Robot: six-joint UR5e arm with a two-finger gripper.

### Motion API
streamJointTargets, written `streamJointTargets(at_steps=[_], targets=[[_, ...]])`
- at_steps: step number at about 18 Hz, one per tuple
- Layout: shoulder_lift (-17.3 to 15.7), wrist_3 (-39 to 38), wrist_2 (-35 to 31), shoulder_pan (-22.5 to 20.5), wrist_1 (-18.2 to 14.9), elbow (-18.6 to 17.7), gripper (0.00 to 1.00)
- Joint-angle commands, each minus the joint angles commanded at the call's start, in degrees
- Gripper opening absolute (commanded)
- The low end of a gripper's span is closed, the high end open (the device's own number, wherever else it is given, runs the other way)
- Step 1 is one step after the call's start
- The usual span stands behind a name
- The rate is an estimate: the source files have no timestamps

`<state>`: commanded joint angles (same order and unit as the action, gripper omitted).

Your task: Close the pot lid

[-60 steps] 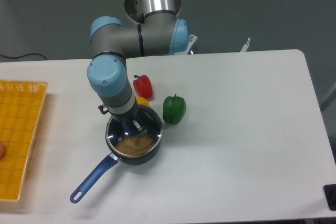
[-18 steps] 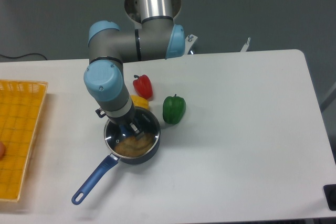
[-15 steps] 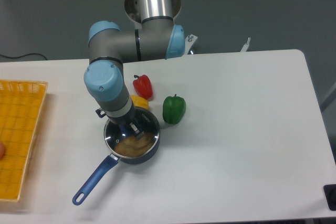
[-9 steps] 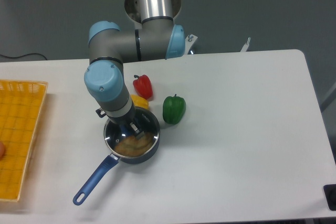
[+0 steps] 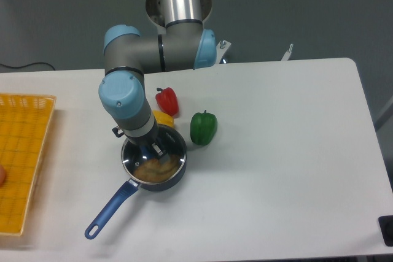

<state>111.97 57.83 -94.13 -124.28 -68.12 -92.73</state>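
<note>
The dark pot (image 5: 155, 170) stands on the white table, its long blue handle (image 5: 110, 209) pointing to the front left. The clear glass lid (image 5: 175, 145) with a thin metal rim lies over the pot's mouth, and brownish contents show through it. My gripper (image 5: 153, 150) points straight down over the middle of the lid. Its fingers stand apart on either side of the knob, and the knob itself is partly hidden under them. The wrist covers the back left part of the lid.
A green pepper (image 5: 203, 127) stands just right of the pot. A red pepper (image 5: 167, 100) and a yellow one (image 5: 163, 118) lie behind it. A yellow basket (image 5: 21, 157) sits at the left table edge. A black object (image 5: 387, 229) is at the front right corner.
Since 3.3 s ago the gripper, lid and pot have shifted slightly left together. Over the last second almost nothing moved; only the handle's end wavered a little.
</note>
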Motion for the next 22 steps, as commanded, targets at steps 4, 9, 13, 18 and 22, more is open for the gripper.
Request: streamJointTargets(at_steps=[4, 9, 13, 18, 22], targets=[[-0.09, 0.00, -0.09, -0.18, 0.00, 0.09, 1.00], [-0.35, 0.00, 0.00, -0.53, -0.17, 0.18, 1.00], [-1.40, 0.00, -0.09, -1.05, -0.79, 1.58, 1.00], [-3.60, 0.78, 0.17, -4.65, -2.19, 3.86, 1.00], [-4.65, 10.24, 0.61, -11.14, -6.76, 6.33, 1.00]])
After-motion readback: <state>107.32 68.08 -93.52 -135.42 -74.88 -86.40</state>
